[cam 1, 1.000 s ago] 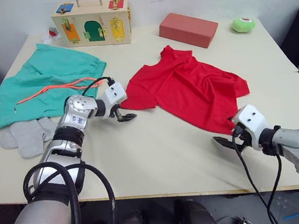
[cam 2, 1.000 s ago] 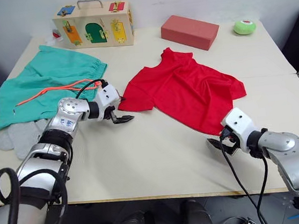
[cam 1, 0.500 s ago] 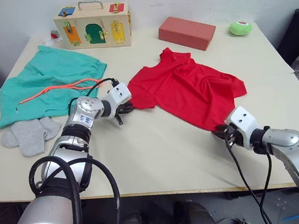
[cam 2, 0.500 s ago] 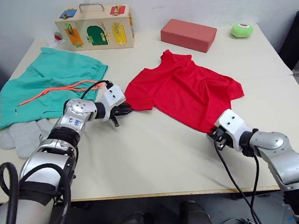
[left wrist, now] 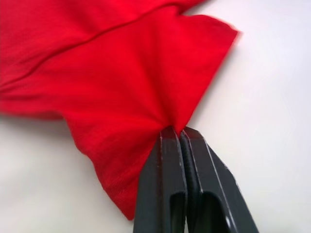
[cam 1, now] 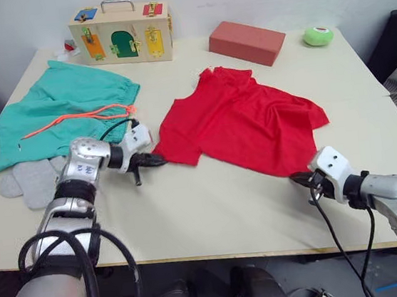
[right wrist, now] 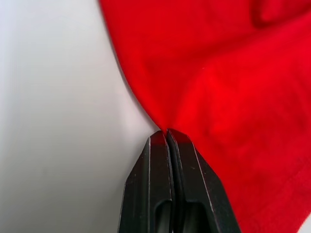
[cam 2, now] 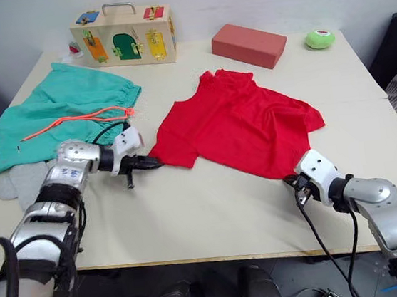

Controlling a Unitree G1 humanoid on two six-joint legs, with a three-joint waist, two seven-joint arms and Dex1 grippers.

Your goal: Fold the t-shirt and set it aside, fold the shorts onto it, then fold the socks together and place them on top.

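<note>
T-shirt (cam 1: 242,125) lies spread mid-surface (cam 1: 213,211), landmark for all. Left tool (left wrist: 177,133) pinched closed on its sleeve edge; right tool (right wrist: 165,133) clamped on its hem corner. Shorts (cam 1: 61,110) left of the t-shirt, socks (cam 1: 33,180) just below the shorts, touching them. Brick block (cam 1: 246,41) beyond the t-shirt.

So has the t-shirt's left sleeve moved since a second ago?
Yes. The left end effector, shut on the sleeve of the t-shirt, has dragged it leftward, toward the shorts; the brick keeps its place.
</note>
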